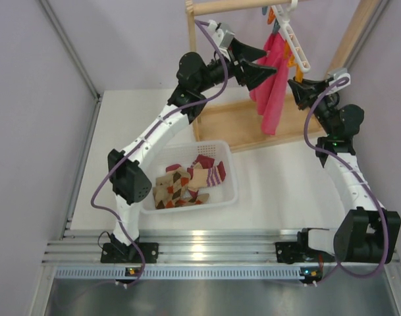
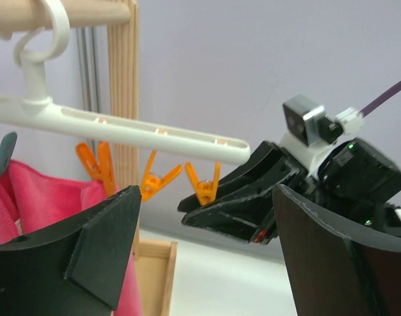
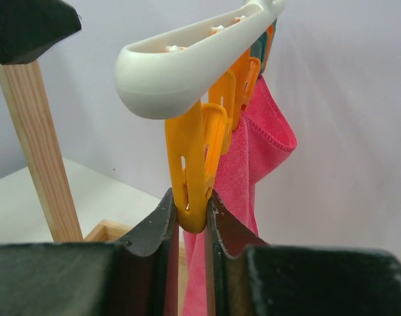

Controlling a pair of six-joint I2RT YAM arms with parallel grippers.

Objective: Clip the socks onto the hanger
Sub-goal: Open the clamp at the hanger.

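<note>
We have the right jaws on the end clip, the left jaws empty, the socks down in the basket.

Our right arm pinches its jaws narrow on the lower tip of that clip; the hanger runs lengthwise away from them toward the pink cloth; our left arm has its jaws wide just beside that end, facing the right; the socks lie in the basket, well below both and nearer the left arm, so we judge it should fetch one.
</note>
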